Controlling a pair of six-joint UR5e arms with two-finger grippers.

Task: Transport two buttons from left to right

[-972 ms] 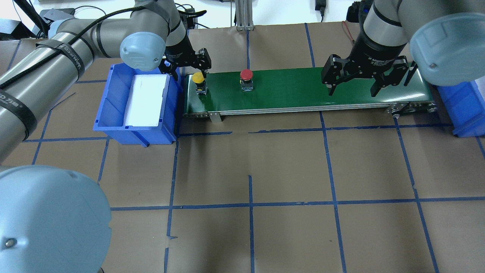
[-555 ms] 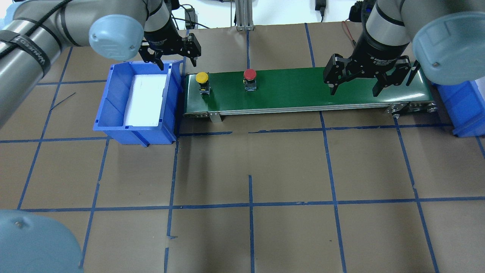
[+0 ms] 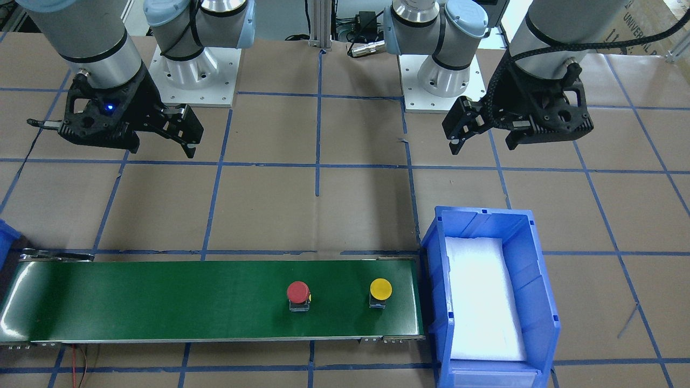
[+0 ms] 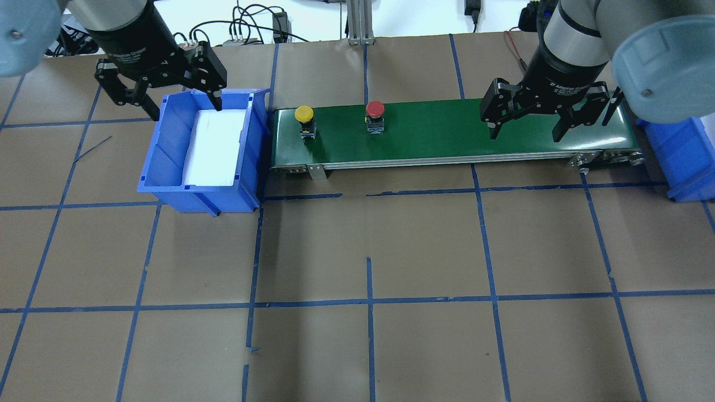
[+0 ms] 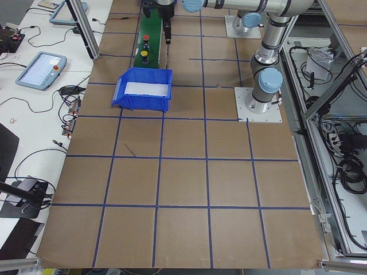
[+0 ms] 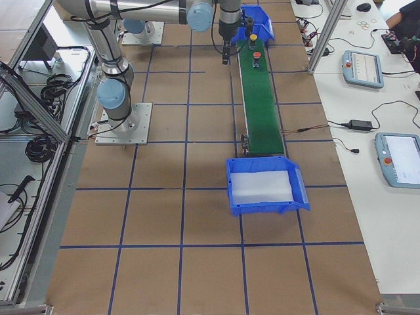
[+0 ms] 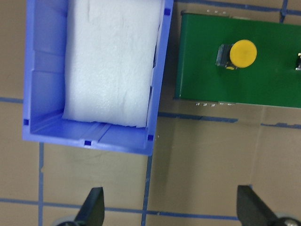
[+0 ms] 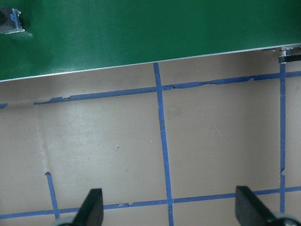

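The yellow-capped button (image 4: 304, 114) and red-capped button (image 4: 375, 108) have black-grey bodies. The conveyor belt (image 4: 435, 134) is dark green, the bin (image 4: 195, 195) blue, its foam (image 4: 215, 148) white. Blue tape (image 4: 368, 301) grids the brown table (image 4: 424, 245).

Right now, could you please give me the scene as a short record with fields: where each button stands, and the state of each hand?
yellow button: upright on the green belt, at its left end, beside the blue bin
red button: upright on the belt, right of the yellow one, apart from it
left hand: open, empty, raised near the blue bin
right hand: open, empty, raised near the belt's right end
blue bin: holds only white foam
second blue bin: past the belt's right end, no button in it
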